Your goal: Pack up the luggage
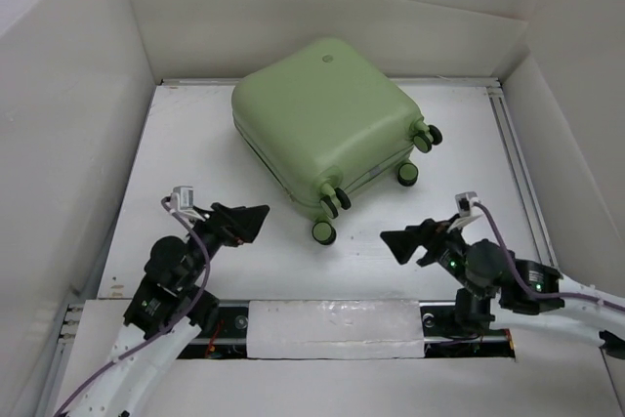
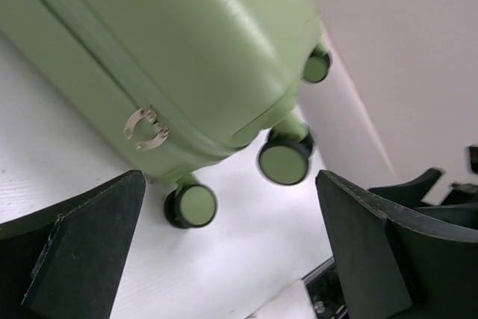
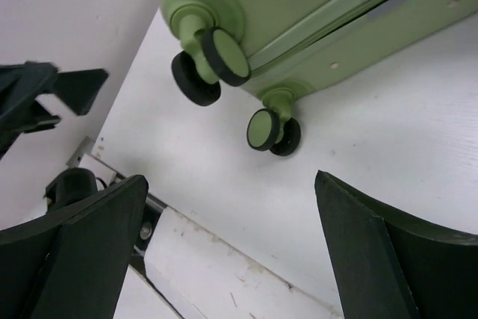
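With your left gripper (image 1: 252,224) and right gripper (image 1: 398,244) both spread wide and empty, a clumsy nudge at the wheels (image 1: 323,231) could swing the closed suitcase (image 1: 317,129) away.

I note the left arm (image 1: 168,280) and right arm (image 1: 503,275) black, white-wrapped lower down; purple cables (image 1: 201,251), white plugs (image 1: 181,200), black wedge fingers (image 2: 82,252); green light (image 1: 451,266) on right.
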